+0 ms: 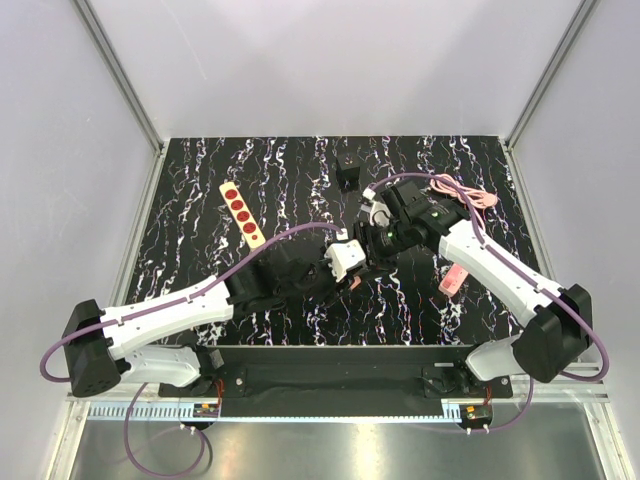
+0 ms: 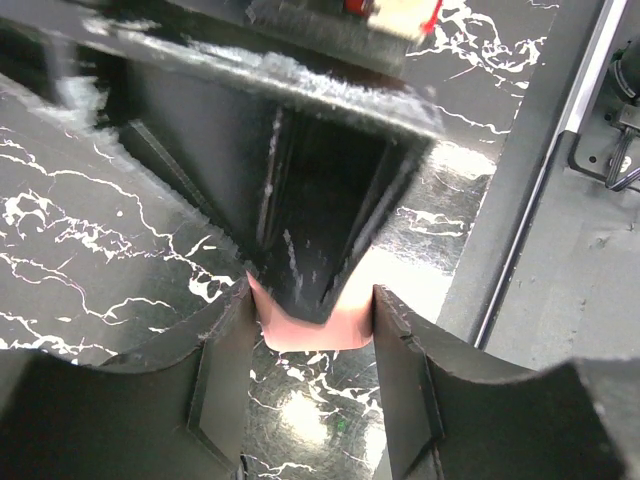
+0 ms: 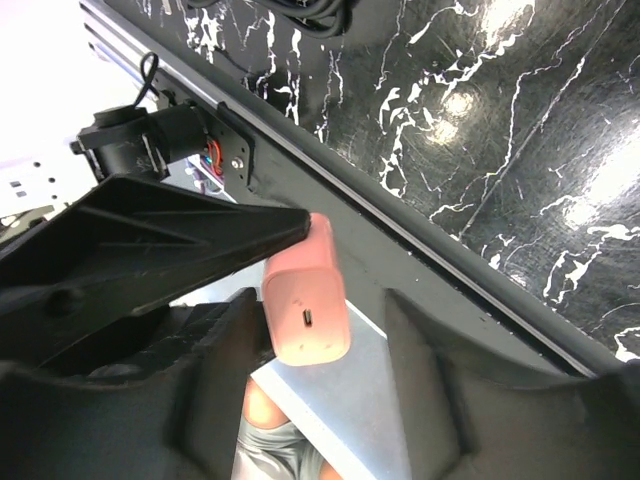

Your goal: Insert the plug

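Farthest left on the black marbled table (image 1: pixel 200 260) lies a cream power strip (image 1: pixel 241 214) with a row of red sockets. It sits at an angle, its near end right beside the left arm.

The left arm reaches in from the near-left corner toward mid-table. The left gripper (image 1: pixel 345 262) meets the right one there. In its own wrist view the left gripper (image 2: pixel 312 320) is closed on the plug (image 2: pixel 315 338), a pink block. The block fills the gap and touches both fingers (image 2: pixel 225 370). A large black finger of the other arm lies over the block's far end and hides most of it.

The plug is held up off the table between the two grippers, near table centre. From overhead it is almost wholly hidden.

In the right wrist view the plug (image 3: pixel 308 300) stands nearly upright, with a small slot port (image 3: pixel 309 319) in its face. The left arm's black wedge presses on its upper left corner. The right gripper (image 3: pixel 320 330) is spread wide and straddles the block, with clear gaps on both sides and its fingers (image 3: pixel 215 340) not touching it. Overhead, the right gripper (image 1: pixel 375 240) sits just right of the left one.

A small black box (image 1: pixel 348 172) sits at the table's far side. A pink cord (image 1: pixel 478 197) is bunched at far right. A pink object (image 1: pixel 452 278) lies beside the right forearm; I cannot tell what it is.
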Controlling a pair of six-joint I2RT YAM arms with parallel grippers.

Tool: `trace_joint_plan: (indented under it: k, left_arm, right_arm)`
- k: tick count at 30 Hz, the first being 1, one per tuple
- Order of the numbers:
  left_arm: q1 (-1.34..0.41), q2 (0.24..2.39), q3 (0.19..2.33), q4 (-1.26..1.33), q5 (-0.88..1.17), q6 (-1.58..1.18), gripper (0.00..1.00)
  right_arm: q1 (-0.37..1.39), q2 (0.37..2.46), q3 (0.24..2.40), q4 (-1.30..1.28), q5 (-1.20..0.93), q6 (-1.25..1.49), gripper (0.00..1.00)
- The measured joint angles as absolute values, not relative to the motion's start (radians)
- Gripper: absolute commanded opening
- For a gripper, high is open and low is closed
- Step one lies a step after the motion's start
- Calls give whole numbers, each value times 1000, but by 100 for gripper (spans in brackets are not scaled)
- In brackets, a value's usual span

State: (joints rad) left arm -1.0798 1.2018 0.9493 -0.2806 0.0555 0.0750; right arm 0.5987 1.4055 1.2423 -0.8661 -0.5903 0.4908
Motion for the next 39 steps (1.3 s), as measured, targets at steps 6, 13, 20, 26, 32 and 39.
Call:
trace_joint_plan:
  k: [6,13,20,26,32,39]
  left_arm:
    - [-1083,1200,949,-271,56,75,0]
    - [-1086,1188,948,-265,52,75,0]
    - [-1089,1156,946,-259,33,74,99]
    - [-1089,1099,944,-253,8,61,99]
    - [-1091,1017,942,-306,-103,28,99]
    - [-1091,931,948,-375,-274,-16,99]
  right_arm:
    - [601,1408,1229,-836,-631,490,49]
    - [602,1407,1203,-797,-679,485,6]
    - [605,1378,1201,-783,-634,499,0]
    - [470,1371,1207,-834,-468,512,0]
    - [242,1348,1287,-976,-161,513,0]
    - [41,1338,1341,-1061,74,513,0]
